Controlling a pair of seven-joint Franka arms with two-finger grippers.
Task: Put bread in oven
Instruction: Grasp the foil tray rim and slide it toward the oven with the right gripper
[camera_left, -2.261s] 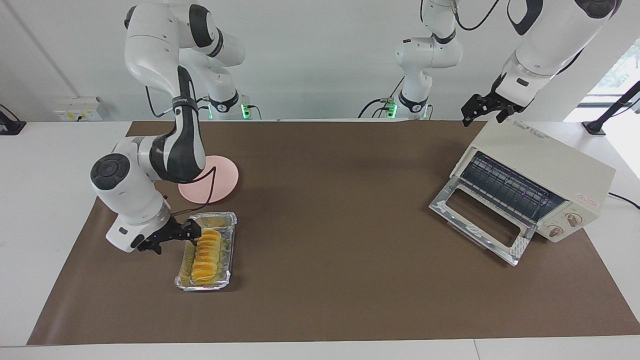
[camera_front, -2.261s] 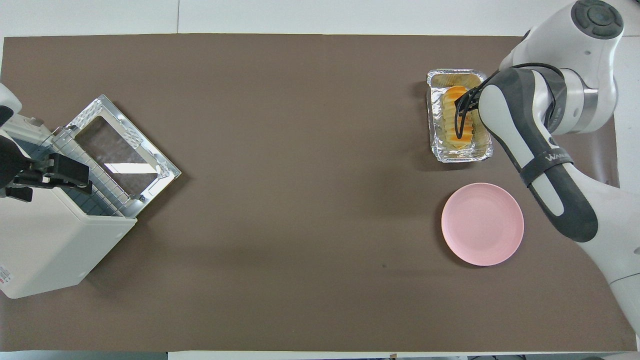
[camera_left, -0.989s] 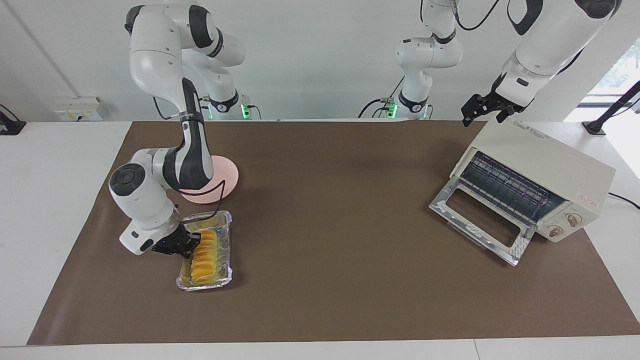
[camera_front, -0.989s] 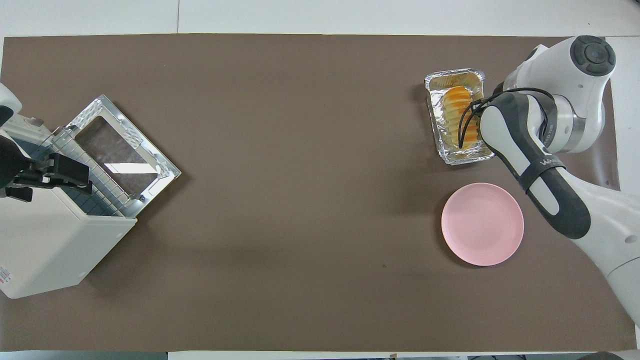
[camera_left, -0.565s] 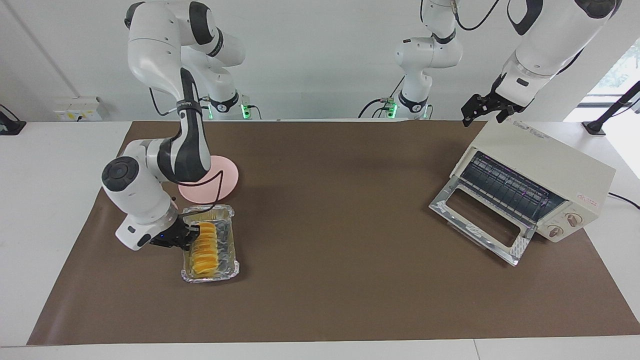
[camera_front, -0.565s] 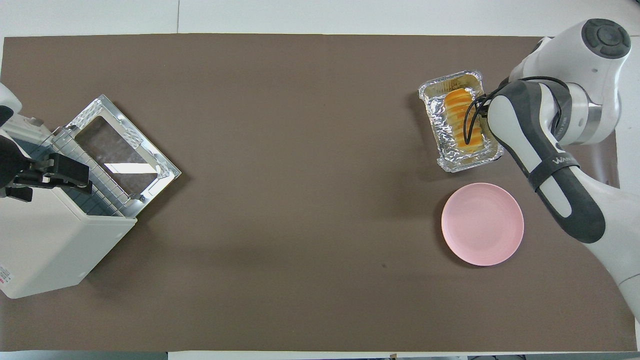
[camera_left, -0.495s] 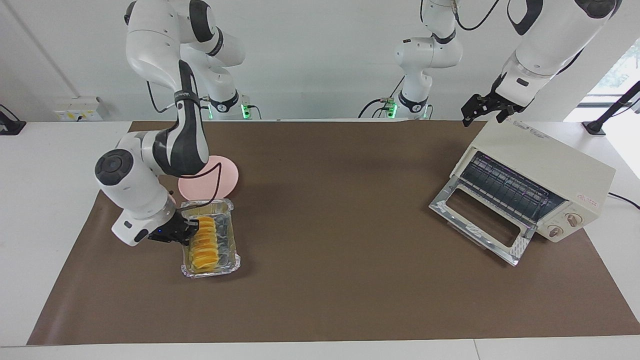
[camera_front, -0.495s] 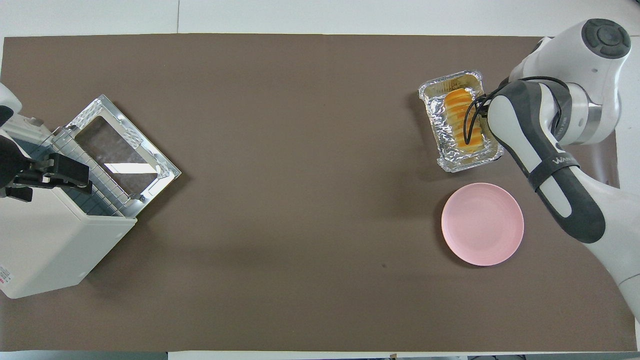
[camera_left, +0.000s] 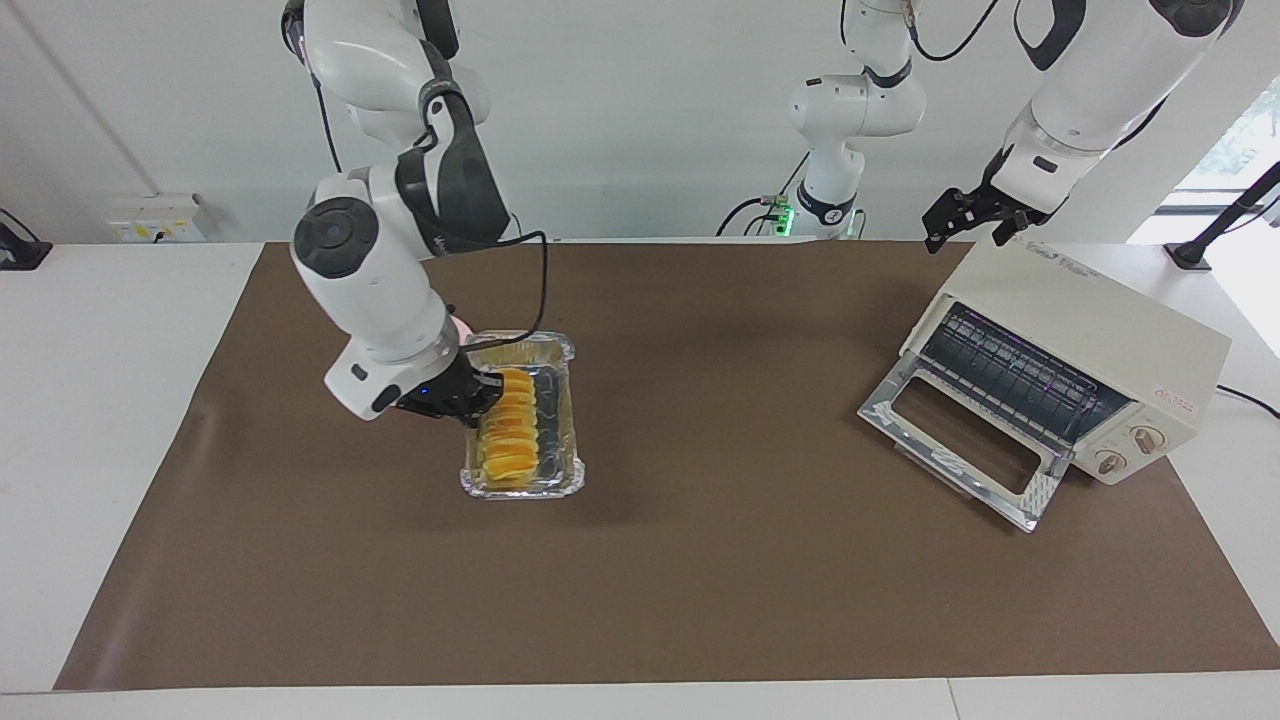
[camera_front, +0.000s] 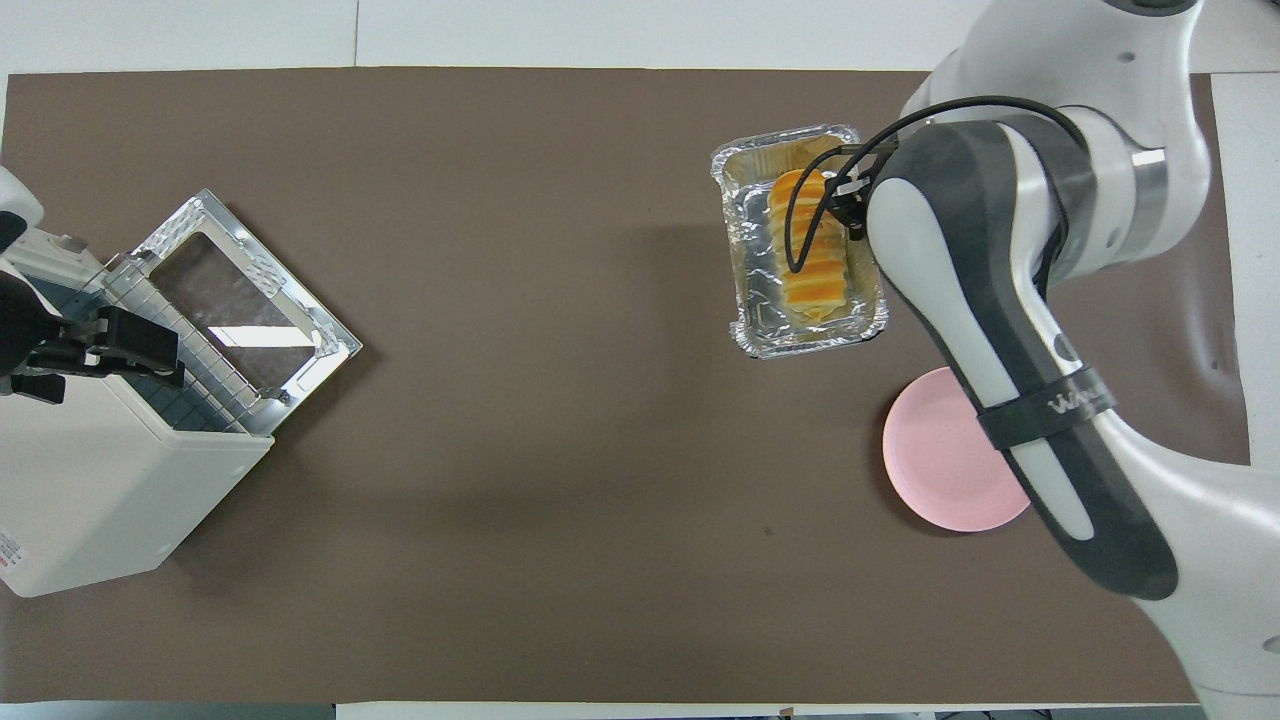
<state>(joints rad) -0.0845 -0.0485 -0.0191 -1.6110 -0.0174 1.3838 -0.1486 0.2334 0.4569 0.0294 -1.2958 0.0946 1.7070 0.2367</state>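
Facing view: your right gripper (camera_left: 478, 392) is raised over the middle of the desk (camera_left: 700, 560), toward the right arm's end. Its jaws are clenched on the rim of the foil tray (camera_left: 560, 478), which hangs level in the air and casts a shadow on the mat below. The bread (camera_left: 508, 436) lies inside that tray, a row of orange slices running along its length, right beside the jaws. Whether the jaws also touch the bread, you cannot tell.

The overhead view shows the same tray (camera_front: 752, 262) and bread (camera_front: 812, 262), with the right arm covering the tray's edge nearest the gripper (camera_front: 850, 215). The plate (camera_front: 940, 470) rests on the desk, partly under that arm.

Your left gripper (camera_left: 962, 222) waits in the air over the top rear corner of the oven (camera_left: 1090, 330); its jaws stand wide open. The oven sits at the left arm's end of the desk, well apart from the tray, its glass door (camera_left: 955, 440) dropped down flat and the wire rack (camera_left: 1015, 380) showing inside.
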